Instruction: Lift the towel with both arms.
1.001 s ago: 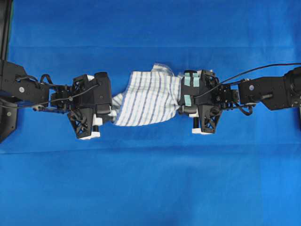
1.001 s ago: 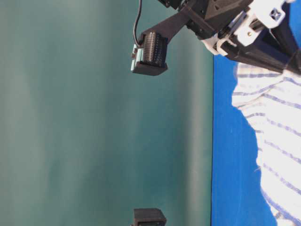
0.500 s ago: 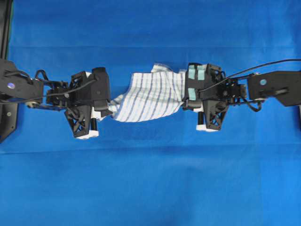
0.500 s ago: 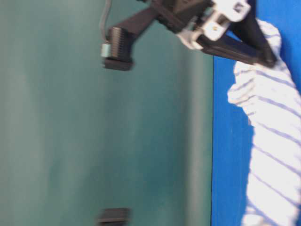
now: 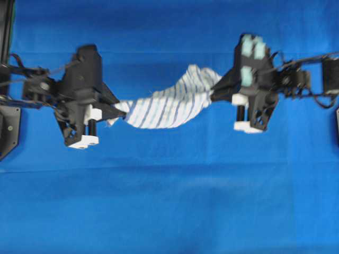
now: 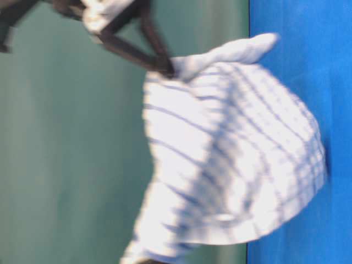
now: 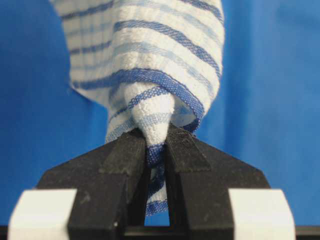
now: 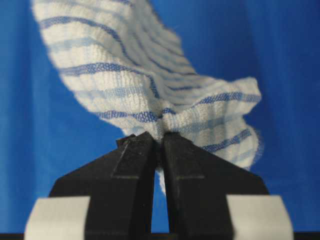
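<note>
Blue cloth covers the desk [image 5: 169, 211], and over the last second the striped towel [image 5: 164, 106] has come up off it. It lay bunched between the arms a moment ago; now it hangs stretched in a sagging band, its lowest fold seemingly near or brushing the cloth in the table-level view. The left claw [image 7: 156, 150] is clamped on one gathered corner, the right claw [image 8: 159, 145] pinching the other. Both arms have risen and drawn apart, so the lift looks mostly accomplished.
</note>
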### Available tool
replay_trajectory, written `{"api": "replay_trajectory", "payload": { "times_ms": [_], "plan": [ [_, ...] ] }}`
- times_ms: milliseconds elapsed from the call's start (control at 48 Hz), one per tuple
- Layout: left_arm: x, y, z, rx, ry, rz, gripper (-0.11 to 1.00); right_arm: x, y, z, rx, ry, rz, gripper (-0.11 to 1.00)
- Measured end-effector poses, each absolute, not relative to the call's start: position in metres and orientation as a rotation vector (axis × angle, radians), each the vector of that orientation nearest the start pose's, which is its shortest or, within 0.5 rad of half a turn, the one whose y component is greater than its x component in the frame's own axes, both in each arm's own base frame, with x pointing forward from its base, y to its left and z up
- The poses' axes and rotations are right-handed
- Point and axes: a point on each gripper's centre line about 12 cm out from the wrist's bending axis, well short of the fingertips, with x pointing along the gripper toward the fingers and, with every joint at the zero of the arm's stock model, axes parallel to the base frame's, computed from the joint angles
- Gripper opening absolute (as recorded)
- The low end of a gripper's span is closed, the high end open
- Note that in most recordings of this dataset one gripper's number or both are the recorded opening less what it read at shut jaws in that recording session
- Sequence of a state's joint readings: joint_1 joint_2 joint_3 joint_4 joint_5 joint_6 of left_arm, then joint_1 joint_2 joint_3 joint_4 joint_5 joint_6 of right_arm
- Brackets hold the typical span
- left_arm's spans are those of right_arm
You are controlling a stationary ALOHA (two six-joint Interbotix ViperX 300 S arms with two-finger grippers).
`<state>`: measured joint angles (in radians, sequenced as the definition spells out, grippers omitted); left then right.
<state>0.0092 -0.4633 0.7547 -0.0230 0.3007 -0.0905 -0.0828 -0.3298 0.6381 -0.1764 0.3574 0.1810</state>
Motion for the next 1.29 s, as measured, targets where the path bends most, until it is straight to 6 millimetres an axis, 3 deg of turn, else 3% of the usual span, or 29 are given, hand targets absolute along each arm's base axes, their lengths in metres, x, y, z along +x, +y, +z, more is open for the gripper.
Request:
{"api": "replay_trajectory", "payload": {
  "times_ms": [271, 626, 834, 1230, 1293],
  "plan": [
    [0.3, 0.004, 0.342, -0.113, 0.484, 0.033, 0.04, 0.322, -0.051, 0.338, 0.0, 0.568, -0.212, 0.05],
    [0.291, 0.014, 0.397, -0.113, 0.425, 0.063, 0.04, 0.315, -0.056, 0.405, -0.028, 0.492, -0.254, 0.05],
    [0.289, 0.014, 0.408, -0.108, 0.424, 0.06, 0.04, 0.314, -0.056, 0.419, -0.031, 0.469, -0.256, 0.05],
    [0.288, 0.013, 0.408, -0.04, 0.424, 0.045, 0.05, 0.312, -0.057, 0.414, -0.068, 0.519, -0.257, 0.06],
    [0.288, 0.013, 0.409, -0.029, 0.418, 0.043, 0.12, 0.311, -0.057, 0.414, -0.077, 0.524, -0.255, 0.08]
  ]
}}
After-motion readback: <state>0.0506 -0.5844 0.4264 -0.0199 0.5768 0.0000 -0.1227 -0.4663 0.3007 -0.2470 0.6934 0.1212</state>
